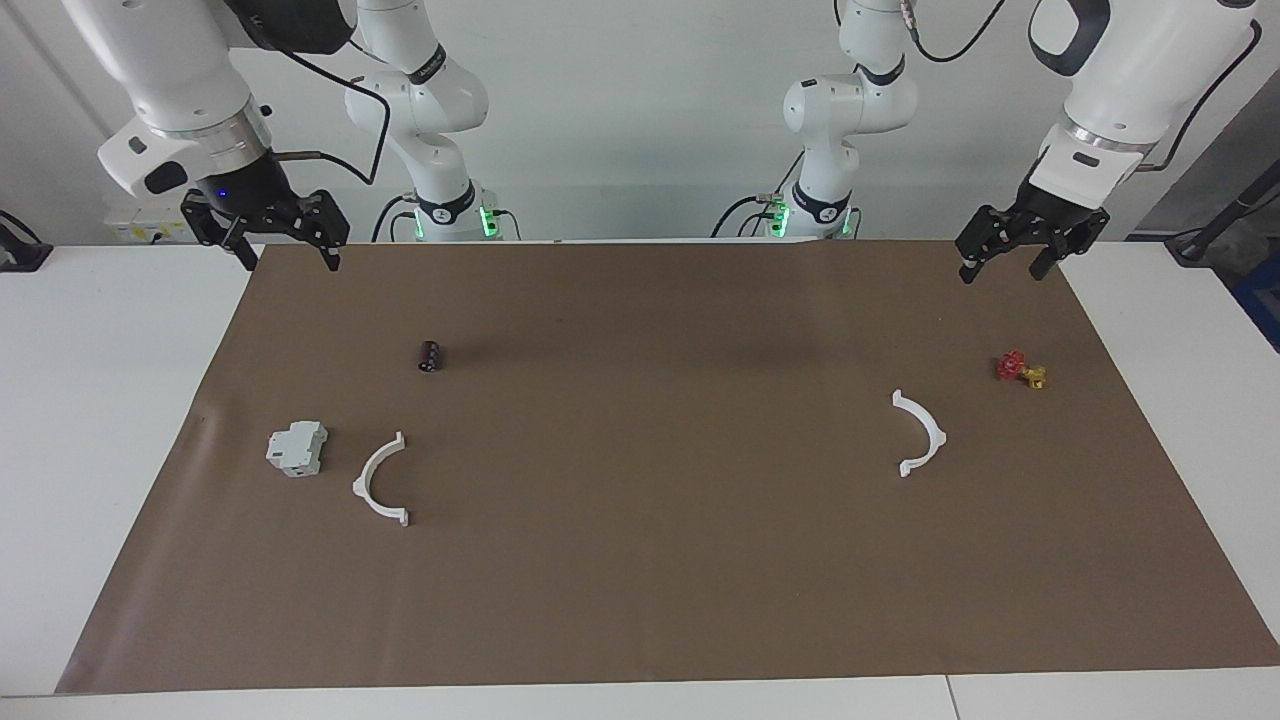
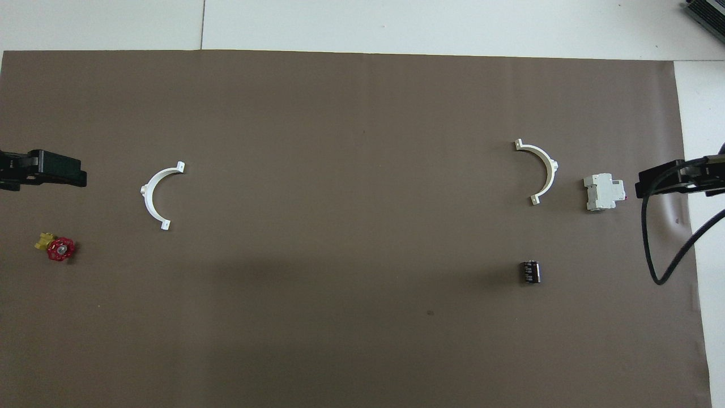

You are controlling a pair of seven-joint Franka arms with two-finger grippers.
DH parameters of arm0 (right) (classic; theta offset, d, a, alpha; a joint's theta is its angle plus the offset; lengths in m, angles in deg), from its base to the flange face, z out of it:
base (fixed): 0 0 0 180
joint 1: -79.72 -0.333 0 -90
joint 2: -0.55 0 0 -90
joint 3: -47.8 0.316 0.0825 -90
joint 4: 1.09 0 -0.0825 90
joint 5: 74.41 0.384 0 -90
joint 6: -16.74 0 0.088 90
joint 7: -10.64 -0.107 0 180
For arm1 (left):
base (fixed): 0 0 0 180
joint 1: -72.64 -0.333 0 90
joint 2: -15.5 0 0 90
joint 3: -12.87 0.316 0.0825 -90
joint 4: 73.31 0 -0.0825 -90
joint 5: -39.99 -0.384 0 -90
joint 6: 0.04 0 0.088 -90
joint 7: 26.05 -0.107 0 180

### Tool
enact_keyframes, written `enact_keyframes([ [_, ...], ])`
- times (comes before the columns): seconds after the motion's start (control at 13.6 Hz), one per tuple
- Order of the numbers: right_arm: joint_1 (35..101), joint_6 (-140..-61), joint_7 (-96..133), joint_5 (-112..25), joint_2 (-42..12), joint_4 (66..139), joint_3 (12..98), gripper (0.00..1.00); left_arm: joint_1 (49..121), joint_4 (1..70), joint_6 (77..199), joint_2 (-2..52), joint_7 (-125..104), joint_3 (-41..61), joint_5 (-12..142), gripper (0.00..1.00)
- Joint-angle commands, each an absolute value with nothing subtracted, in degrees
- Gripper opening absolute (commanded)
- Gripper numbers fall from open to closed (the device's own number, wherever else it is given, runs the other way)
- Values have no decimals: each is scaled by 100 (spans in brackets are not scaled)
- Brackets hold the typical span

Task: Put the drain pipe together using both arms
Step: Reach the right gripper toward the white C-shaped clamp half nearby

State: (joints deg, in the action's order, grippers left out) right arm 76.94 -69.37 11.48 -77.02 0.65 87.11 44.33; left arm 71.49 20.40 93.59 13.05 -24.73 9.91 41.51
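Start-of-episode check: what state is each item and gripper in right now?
Half-ring by the grey block: flat on the mat, untouched, unjoined.
Half-ring by the red valve: flat, untouched, unjoined.
Grey block: resting on the mat.
Black cylinder: lying on its side.
Red valve: resting on the mat.
Left gripper: open, empty, raised.
Right gripper: open, empty, raised.
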Motion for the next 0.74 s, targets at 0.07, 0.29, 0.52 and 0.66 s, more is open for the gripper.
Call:
enact_keyframes([
  [0.07, 7743, -6974, 1249, -7723, 222, 8917, 4428, 100, 7141, 2152, 9383, 1181, -2535, 1005, 4148, 100],
  [0.29, 7857, -7972, 1589, -7416, 406, 9854, 4402, 100, 7150, 2152, 9391, 1181, -2535, 1005, 4148, 100],
  [0.52, 7937, -9352, 2153, -7118, -337, 10174, 4402, 100, 7150, 2152, 9392, 1181, -2535, 1005, 4148, 100],
  [0.66, 7919, -10380, 2731, -6888, -1092, 10113, 4402, 100, 7141, 2152, 9392, 1181, -2535, 1005, 4148, 100],
])
